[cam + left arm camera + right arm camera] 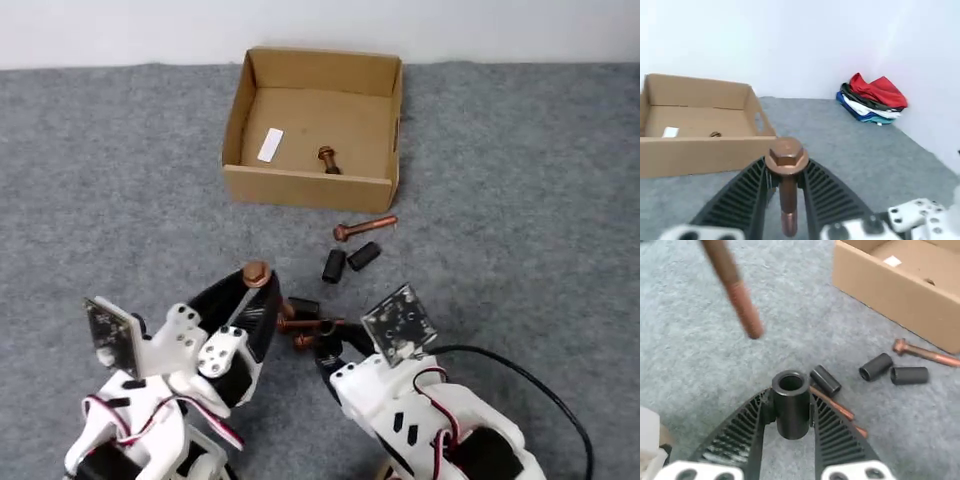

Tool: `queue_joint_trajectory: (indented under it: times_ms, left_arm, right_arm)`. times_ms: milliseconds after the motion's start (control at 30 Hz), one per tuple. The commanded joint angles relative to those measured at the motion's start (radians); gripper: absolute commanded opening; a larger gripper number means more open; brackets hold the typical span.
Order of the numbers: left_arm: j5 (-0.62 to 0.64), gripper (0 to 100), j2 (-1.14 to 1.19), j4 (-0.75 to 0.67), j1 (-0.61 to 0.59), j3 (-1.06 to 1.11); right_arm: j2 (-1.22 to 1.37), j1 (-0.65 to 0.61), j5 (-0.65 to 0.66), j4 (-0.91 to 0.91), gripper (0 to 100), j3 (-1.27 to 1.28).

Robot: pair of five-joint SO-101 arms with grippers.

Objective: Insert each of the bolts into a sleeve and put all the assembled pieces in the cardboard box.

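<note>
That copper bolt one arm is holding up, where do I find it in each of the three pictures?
High view: the bolt stands head-up in the left pincer.
Left wrist view: upright between that pincer's fingers.
Right wrist view: its tip hangs apart from the sleeve in the right pincer.
Shared landmark: the cardboard box.

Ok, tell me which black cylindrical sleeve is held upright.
The black cylindrical sleeve clamped in the right gripper, open end up. The other three sleeves lie on their sides on the grey carpet.
</note>
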Motion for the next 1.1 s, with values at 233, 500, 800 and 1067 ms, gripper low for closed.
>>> queue_joint_trajectory:
  times_ms: [233,500,800,1067]
  left_arm:
    - [0.014,0,-0.011,-0.081,0.077,0.044]
    - [0.014,0,-0.011,-0.034,0.08,0.044]
    - [0.011,0,-0.011,0.017,0.152,0.081]
    - [0.011,0,-0.011,0.018,0.153,0.171]
  right_arm:
    - [-0.005,-0.044,0.063,-0.033,0.9,0.009]
    - [-0.01,-0.042,0.064,-0.033,0.9,0.009]
    - [-0.01,-0.042,0.064,-0.033,0.9,0.009]
    - [-0.01,-0.042,0.064,-0.033,0.9,0.006]
